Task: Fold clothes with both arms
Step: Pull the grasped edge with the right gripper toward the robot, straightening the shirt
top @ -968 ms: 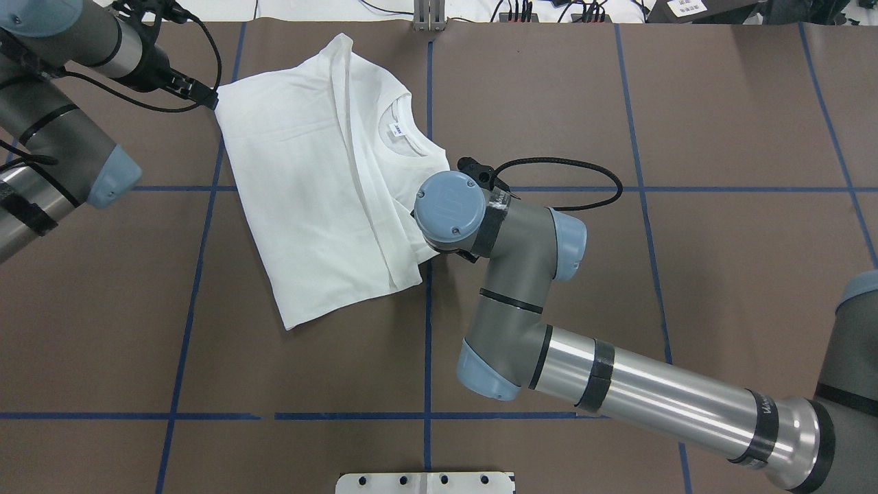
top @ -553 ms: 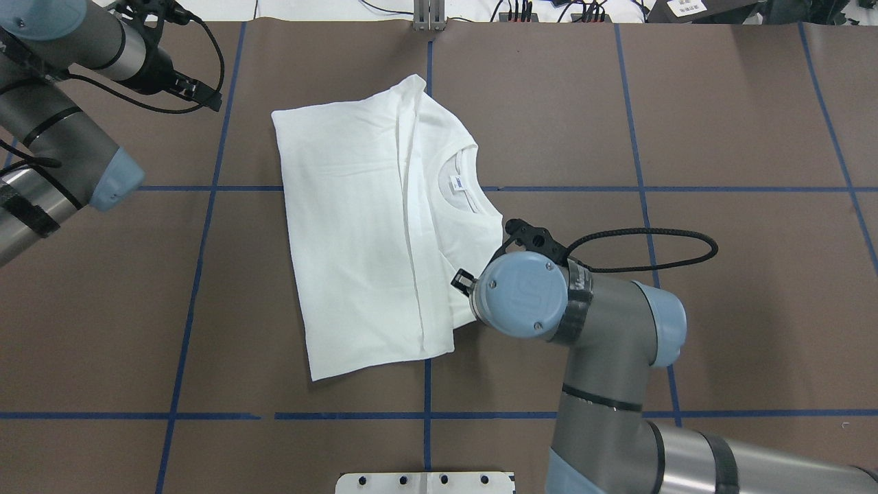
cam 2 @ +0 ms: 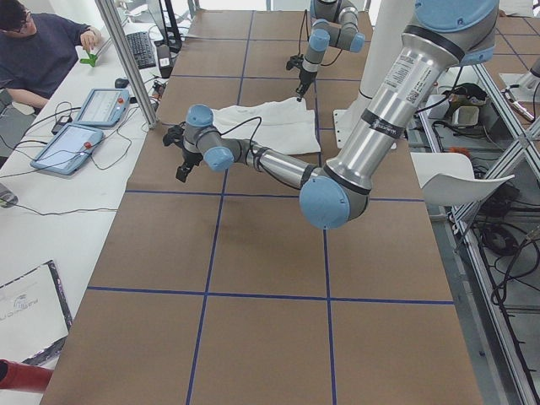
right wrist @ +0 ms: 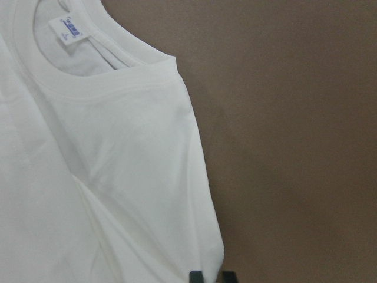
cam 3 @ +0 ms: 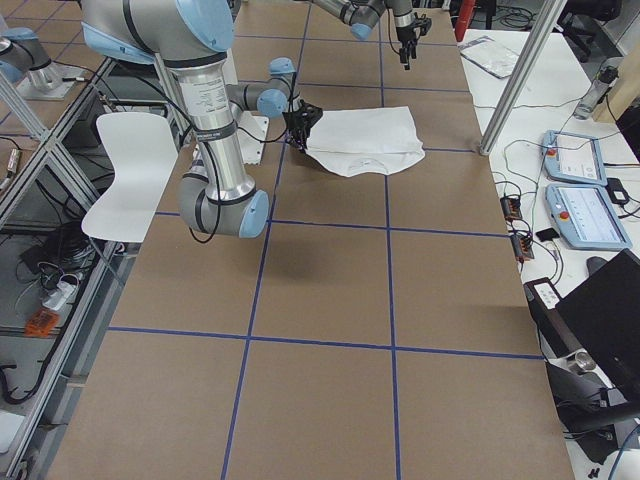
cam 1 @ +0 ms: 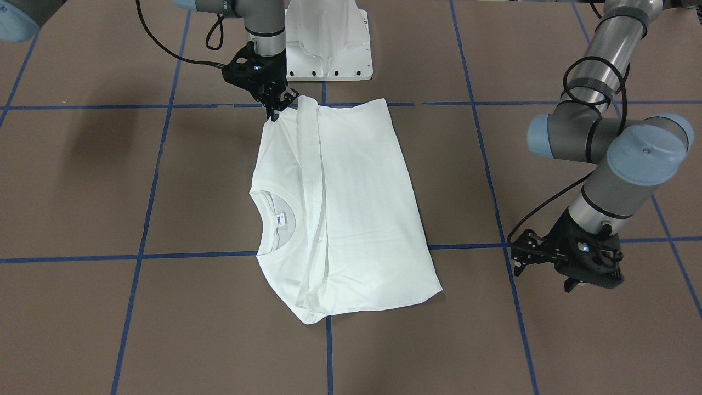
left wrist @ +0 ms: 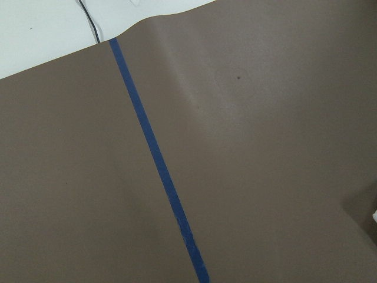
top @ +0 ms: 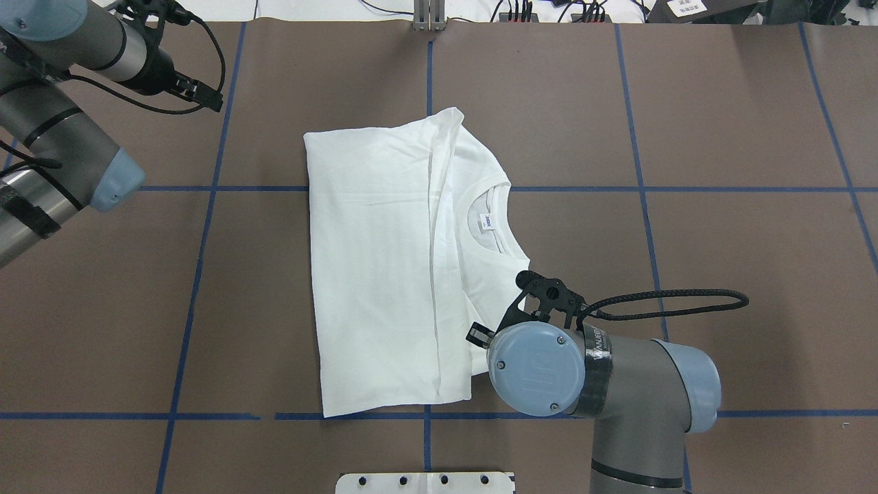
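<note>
The white T-shirt (top: 377, 274) lay folded flat near the middle of the brown tabletop (top: 686, 123), across 2 of the blue tape lines (left wrist: 156, 159). It made a rough rectangle, with 1 long fold ridge running its length. The ribbed collar (right wrist: 100, 88) faced up on the robot's right side, and the small neck label (right wrist: 69, 29) showed inside it. No printed text was visible on the upper face.

The right arm (top: 617, 384) reached in from the robot's side – its gripper (cam 1: 272, 112) pointed down at the shirt corner nearest the white pedestal base (cam 1: 329, 38). From the right wrist view the 2 fingertips sat close together right at the cloth's edge, pinched on that corner.

The left arm (top: 62, 137) was off to the far left of the tabletop, well apart from the shirt. Its gripper (top: 214, 103) hung above bare brown surface beside a tape line. Its fingers were spread wide – the left wrist view showed only tabletop and tape.
</note>
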Tool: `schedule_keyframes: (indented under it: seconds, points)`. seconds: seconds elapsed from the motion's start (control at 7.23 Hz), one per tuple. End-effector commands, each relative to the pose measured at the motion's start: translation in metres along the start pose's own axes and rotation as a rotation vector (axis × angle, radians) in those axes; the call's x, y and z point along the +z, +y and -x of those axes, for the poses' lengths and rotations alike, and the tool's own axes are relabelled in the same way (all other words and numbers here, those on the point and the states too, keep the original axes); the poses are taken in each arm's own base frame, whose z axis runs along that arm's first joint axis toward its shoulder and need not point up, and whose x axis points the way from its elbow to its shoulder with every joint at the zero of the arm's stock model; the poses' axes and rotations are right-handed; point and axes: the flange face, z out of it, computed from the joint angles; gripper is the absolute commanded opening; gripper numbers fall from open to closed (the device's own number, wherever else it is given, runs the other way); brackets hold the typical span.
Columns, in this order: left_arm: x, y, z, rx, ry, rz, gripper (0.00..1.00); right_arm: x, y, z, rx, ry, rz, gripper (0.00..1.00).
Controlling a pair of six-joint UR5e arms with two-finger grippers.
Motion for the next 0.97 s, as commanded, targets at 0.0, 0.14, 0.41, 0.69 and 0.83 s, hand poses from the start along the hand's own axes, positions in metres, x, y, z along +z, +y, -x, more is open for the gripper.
schedule_keyframes:
  seconds: [0.0,0.14,0.41,0.69,0.83]
  points:
    - [-0.004,0.004,0.000,0.002,0.003,-0.004,1.00,-0.011,-0.030,0.000,-0.125,0.037,-0.009,1.00]
    - [-0.005,0.006,0.000,0.002,0.006,-0.003,1.00,-0.018,-0.059,0.018,-0.243,0.074,-0.037,1.00]
    - [-0.005,0.007,-0.001,0.004,0.018,0.004,1.00,-0.010,-0.116,0.071,-0.222,0.100,-0.077,1.00]
    - [-0.008,0.012,-0.002,0.005,0.036,0.012,1.00,0.025,-0.139,0.138,-0.199,0.046,-0.101,1.00]
    - [-0.010,0.013,-0.003,0.007,0.040,0.009,1.00,0.052,-0.146,0.167,-0.191,0.013,-0.108,1.00]
